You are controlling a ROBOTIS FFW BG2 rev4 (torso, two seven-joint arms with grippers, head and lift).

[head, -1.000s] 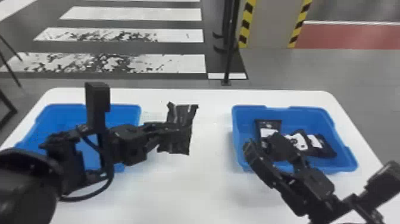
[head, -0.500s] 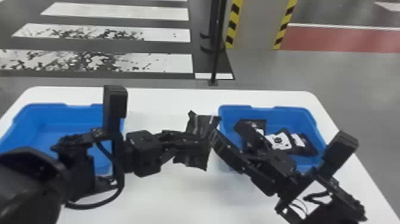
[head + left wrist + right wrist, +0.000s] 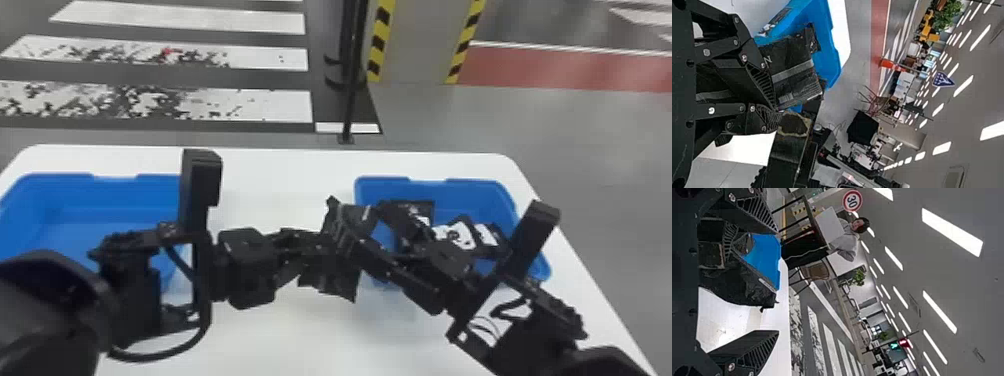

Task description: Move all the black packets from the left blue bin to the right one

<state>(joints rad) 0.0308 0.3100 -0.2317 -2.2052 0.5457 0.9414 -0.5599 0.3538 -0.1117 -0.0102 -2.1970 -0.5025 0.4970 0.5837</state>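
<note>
1. Left gripper [image 3: 316, 245], jaws: clamping on one black packet [image 3: 331, 282], the fingertips pressing in on it from both sides.
2. Right gripper [image 3: 369, 215], jaws: standing wide apart, with the held packet showing between them in the right wrist view; in the head view one finger is overlapping the upper part of this packet. Whether it is touching cannot be told.
3. Held packet: hanging above the desk between the two bins, nearer the right one; dark and creased, a pale grey band running across it in the left wrist view.
4. Left arm [image 3: 250, 270]: coming in from the left and crossing in front of the left blue bin [image 3: 55, 179].
5. Right arm [image 3: 540, 320]: coming in from the lower right corner and passing in front of the near side of the right blue bin [image 3: 472, 185].
6. Packets with white labels [image 3: 454, 235]: lying in the right blue bin, close beside one another, partly hidden behind the right gripper.
7. Left blue bin: sitting on the left side of the desk, its near right part hidden behind the left arm.
8. Desk [image 3: 280, 172]: white, carrying both bins.
9. Beyond the desk: white floor stripes [image 3: 250, 106], a slim black pole [image 3: 352, 90], a grey pillar [image 3: 415, 45] with yellow-and-black edging, and a red floor band [image 3: 565, 67] running off to the right.
</note>
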